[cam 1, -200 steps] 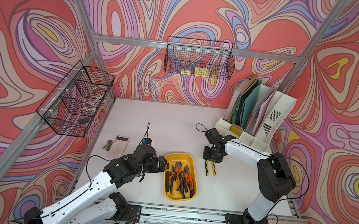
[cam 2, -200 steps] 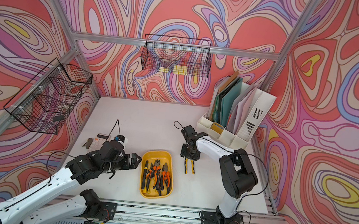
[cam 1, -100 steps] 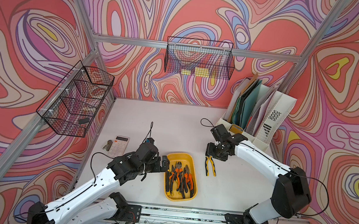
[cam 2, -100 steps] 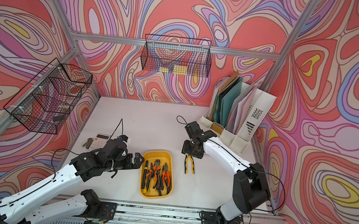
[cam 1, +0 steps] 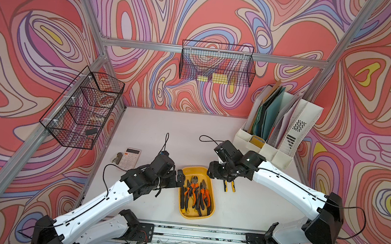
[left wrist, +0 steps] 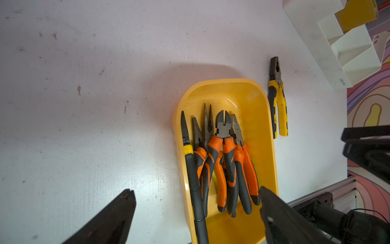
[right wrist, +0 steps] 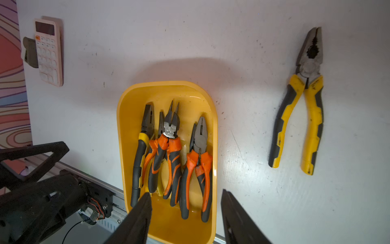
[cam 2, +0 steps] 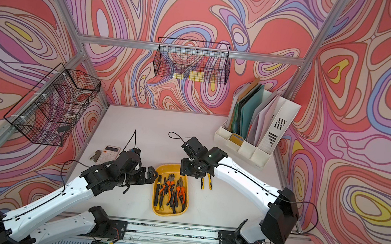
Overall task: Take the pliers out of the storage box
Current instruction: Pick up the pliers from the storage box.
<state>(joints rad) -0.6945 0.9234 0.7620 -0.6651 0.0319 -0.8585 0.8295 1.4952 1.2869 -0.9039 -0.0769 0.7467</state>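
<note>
In both top views the right gripper (cam 1: 218, 174) covers the head of the loose pliers (cam 1: 229, 186) on the table (cam 1: 164, 129); I see only its handle ends. From the left wrist the storage box (left wrist: 258, 118) and the black-handled pliers (left wrist: 193, 186) in it run off the picture's edge. One yellow-handled pair (right wrist: 160, 188) lies mostly buried under the orange ones, and I cannot identify the small dark thing (cam 1: 118, 157) beside the calculator (cam 1: 131, 156).

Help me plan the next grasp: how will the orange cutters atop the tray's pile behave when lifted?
The orange cutters look rigid steel, probably heavy for their size. Their handles cross neighbouring pliers in the storage box, so lifting may drag those.
</note>
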